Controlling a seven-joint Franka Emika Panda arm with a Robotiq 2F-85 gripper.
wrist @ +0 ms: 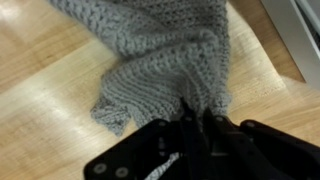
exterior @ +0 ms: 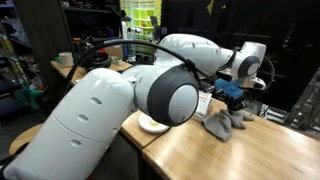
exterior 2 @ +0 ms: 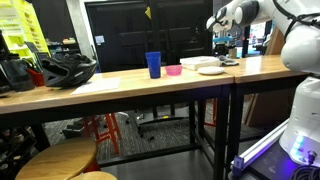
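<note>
A grey knitted cloth (wrist: 160, 50) lies on the wooden table (wrist: 40, 110) and fills the top of the wrist view. My gripper (wrist: 195, 115) has its two dark fingers close together, pinching the cloth. In an exterior view the gripper (exterior: 232, 97) sits just above the crumpled cloth (exterior: 222, 122) near the table's far side. In both exterior views the white arm reaches over the table; in one of them the gripper (exterior 2: 228, 47) hangs over the table's far end, where the cloth is too small to make out.
A white plate (exterior: 152, 125) lies partly behind the arm; it also shows in an exterior view (exterior 2: 210, 70). A pink bowl (exterior 2: 173, 70), a blue cup (exterior 2: 153, 65) and a black helmet (exterior 2: 65, 70) stand on the long table. Stools stand below.
</note>
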